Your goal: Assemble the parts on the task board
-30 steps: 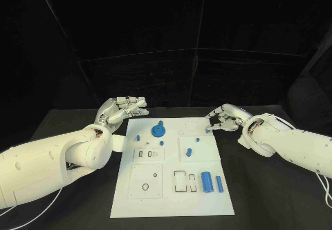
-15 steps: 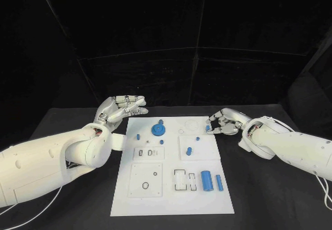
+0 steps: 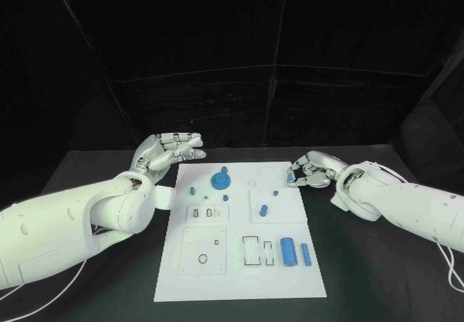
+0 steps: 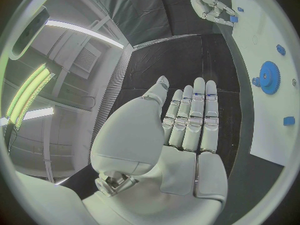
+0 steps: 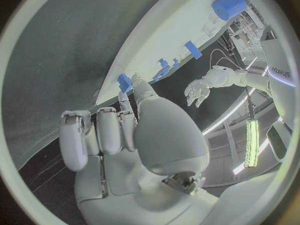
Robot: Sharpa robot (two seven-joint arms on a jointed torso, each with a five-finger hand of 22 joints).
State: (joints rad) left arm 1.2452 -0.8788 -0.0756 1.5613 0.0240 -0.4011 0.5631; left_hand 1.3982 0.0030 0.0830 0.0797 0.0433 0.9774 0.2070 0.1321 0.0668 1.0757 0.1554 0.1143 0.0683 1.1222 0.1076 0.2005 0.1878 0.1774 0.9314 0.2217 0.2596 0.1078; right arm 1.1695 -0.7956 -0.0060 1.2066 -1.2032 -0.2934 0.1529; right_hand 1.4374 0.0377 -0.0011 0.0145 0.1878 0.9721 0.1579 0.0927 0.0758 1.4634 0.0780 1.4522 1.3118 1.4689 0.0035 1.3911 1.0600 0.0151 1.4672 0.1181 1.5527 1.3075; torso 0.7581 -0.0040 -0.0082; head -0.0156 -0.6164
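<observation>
The white task board (image 3: 242,282) lies in the middle of the table. On its far half stand a blue gear (image 3: 221,180) and small blue pegs (image 3: 263,212). A blue cylinder (image 3: 288,251) and a blue bar (image 3: 306,255) lie on its near right part. My right hand (image 3: 314,170) hovers at the board's far right edge and pinches a small blue part (image 3: 290,178) between thumb and finger; the right wrist view shows that part (image 5: 124,80) at the fingertips. My left hand (image 3: 172,151) is raised off the board's far left corner, fingers close together, holding nothing.
Black tabletop (image 3: 387,268) surrounds the board on all sides. The board has several cut-out slots, among them rectangular ones (image 3: 257,253) near the cylinder and an oval one (image 3: 203,258) at the near left. A dark curtain closes off the far side.
My right hand has curled in and sunk slightly toward the board's far right edge, still pinching the small blue part. My left hand has barely moved.
</observation>
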